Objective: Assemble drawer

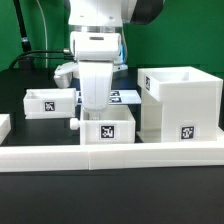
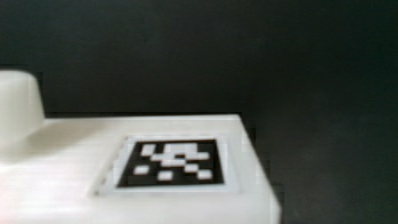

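In the exterior view the large boxy white housing (image 1: 180, 100) stands at the right, open at the top, with a tag on its front. A small tray (image 1: 112, 126) with a knob (image 1: 76, 123) stands just to its left, against the border wall. The second tray (image 1: 50, 102) lies further left and back. My gripper (image 1: 95, 105) reaches straight down at the back left corner of the front tray, and its fingertips are hidden behind the hand and the tray wall. The wrist view shows a white tagged face (image 2: 178, 165) very close below, with a white rounded shape (image 2: 15, 105) beside it.
The long low white border wall (image 1: 110, 155) runs along the front. The marker board (image 1: 128, 97) lies behind the trays. A dark cable runs at the back on the exterior view's left. The table is black.
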`<state>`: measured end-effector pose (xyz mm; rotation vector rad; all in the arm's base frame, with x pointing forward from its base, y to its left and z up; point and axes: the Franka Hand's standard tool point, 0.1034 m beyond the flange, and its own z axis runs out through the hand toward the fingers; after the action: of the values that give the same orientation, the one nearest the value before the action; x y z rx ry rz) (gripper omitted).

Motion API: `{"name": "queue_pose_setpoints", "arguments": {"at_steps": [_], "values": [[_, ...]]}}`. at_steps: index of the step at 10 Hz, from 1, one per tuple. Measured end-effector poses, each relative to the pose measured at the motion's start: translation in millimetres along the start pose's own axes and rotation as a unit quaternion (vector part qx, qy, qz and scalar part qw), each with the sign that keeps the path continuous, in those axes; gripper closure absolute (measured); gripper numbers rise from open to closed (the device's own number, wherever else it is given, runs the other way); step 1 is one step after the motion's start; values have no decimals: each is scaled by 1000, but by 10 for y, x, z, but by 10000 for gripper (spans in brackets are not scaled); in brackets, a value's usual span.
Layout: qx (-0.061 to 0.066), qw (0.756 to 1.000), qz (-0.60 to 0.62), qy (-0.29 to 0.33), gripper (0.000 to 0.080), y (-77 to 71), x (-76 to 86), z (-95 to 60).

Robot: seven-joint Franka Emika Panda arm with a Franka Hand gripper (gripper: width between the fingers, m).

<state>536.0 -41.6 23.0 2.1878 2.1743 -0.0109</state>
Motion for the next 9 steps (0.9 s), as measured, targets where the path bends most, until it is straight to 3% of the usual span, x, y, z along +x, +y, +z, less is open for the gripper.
{"name": "queue_pose_setpoints", "arguments": {"at_steps": [4, 7, 9], "values": [[0, 1000, 2, 0, 757, -4, -17, 8], [0, 1000, 12, 1, 757, 47, 158, 6], [1, 1000, 15, 1, 757, 40, 143, 11]]}}
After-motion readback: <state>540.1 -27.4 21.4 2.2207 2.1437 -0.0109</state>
